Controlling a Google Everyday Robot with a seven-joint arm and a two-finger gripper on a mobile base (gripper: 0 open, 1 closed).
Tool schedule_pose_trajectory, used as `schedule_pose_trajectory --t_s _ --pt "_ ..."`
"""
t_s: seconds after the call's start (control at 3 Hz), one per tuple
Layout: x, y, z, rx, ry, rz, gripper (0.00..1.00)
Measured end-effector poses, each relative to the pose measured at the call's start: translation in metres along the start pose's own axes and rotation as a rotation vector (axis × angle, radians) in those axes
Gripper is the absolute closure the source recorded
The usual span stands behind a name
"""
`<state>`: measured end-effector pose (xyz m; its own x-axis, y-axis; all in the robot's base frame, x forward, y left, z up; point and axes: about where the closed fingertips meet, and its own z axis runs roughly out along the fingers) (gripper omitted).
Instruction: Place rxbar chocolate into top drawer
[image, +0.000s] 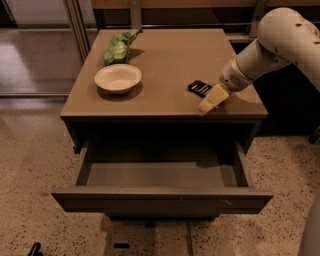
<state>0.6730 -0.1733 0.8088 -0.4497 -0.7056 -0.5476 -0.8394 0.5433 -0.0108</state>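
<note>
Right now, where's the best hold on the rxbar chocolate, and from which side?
Likely from above, closing across its narrow width. The rxbar chocolate lies flat on the cabinet top, so only its thin long edges can be pinched. The gripper hangs just beside it, nearer the top's front edge.

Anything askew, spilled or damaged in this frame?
Nothing stands out. The chocolate bar lies flat on the cabinet top, the gripper right beside it, and the top drawer is pulled open.
</note>
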Motion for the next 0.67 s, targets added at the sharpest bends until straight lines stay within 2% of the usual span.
schedule_pose_trajectory --t_s 0.33,0.67 --pt "0.0019 0.0010 0.0055 -0.051 0.031 0.027 0.00" --pt "0.0021 0.0011 0.0061 -0.056 0.034 0.029 0.00"
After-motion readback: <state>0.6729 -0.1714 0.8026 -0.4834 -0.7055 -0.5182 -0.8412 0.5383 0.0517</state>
